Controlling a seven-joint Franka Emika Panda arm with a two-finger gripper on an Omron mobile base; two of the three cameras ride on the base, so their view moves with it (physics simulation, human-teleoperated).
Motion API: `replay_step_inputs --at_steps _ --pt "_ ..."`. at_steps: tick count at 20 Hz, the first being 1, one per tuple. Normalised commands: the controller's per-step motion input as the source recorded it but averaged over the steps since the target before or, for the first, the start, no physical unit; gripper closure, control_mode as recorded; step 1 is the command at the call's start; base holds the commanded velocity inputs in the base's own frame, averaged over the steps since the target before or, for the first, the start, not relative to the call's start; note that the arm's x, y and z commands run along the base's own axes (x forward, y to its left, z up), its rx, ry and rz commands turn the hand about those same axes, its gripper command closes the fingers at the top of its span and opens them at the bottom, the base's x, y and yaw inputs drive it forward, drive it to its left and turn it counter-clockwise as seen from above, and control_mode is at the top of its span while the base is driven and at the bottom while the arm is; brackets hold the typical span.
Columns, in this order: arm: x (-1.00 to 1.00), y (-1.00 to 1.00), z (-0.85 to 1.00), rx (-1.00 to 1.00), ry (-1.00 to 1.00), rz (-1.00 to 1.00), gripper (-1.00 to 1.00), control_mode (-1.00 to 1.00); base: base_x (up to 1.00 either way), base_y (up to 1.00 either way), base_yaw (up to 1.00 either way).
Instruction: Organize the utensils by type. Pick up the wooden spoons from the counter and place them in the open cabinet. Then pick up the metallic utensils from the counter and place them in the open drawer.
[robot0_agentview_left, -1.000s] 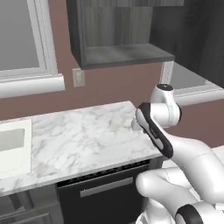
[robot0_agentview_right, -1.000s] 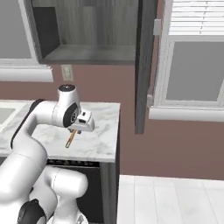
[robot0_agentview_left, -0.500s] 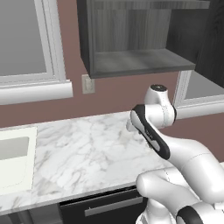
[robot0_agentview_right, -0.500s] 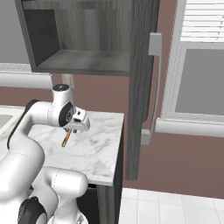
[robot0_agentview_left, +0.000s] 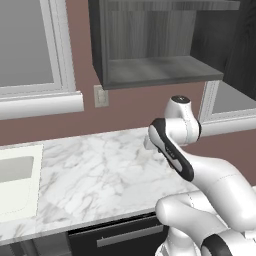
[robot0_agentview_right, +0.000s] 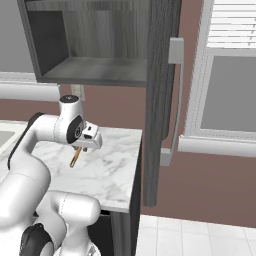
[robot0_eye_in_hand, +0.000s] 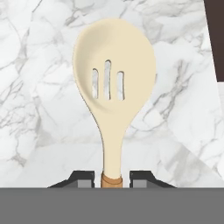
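Base has rolled forward and the whole view has shifted with it: cabinet (robot0_agentview_left: 155, 50) now looms larger and nearer than a second ago, the arm holding much the same pose, spoon as before in its grip

Left to right across the counter (robot0_agentview_left: 90, 175): pale sink (robot0_agentview_left: 15, 185) at 9 o'clock of the arm; bare veined marble in the middle; wall outlet (robot0_agentview_left: 101, 95) at 11 o'clock, just under the cabinet's left corner; then the arm at the counter's right end

Gripper (robot0_agentview_right: 80, 149) pinching the wooden spoon (robot0_eye_in_hand: 113, 94) by its handle, fingers (robot0_eye_in_hand: 83, 178) pressed either side of the tan shaft. Spoon is lifted clear above the marble. From the hand camera its pale slotted bowl points to 12 o'clock; from the right base camera the brown handle end hangs toward 7 o'clock below the gripper

Cabinet door (robot0_agentview_right: 161, 100) stands open at 3 o'clock of the gripper; window (robot0_agentview_right: 230, 85) beyond it
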Motion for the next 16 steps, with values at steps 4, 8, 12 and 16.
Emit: replay_step_inputs --at_steps 4,8,12,16 --pt "0.00 0.00 0.00 0.00 0.00 0.00 1.00 1.00 0.00 0.00 0.00" --pt "0.00 0.00 0.00 0.00 0.00 0.00 1.00 1.00 0.00 0.00 0.00" --pt "0.00 0.00 0.00 0.00 0.00 0.00 1.00 1.00 0.00 0.00 0.00" --pt "0.00 0.00 0.11 0.01 -0.05 0.09 1.00 -1.00 0.00 0.00 0.01"
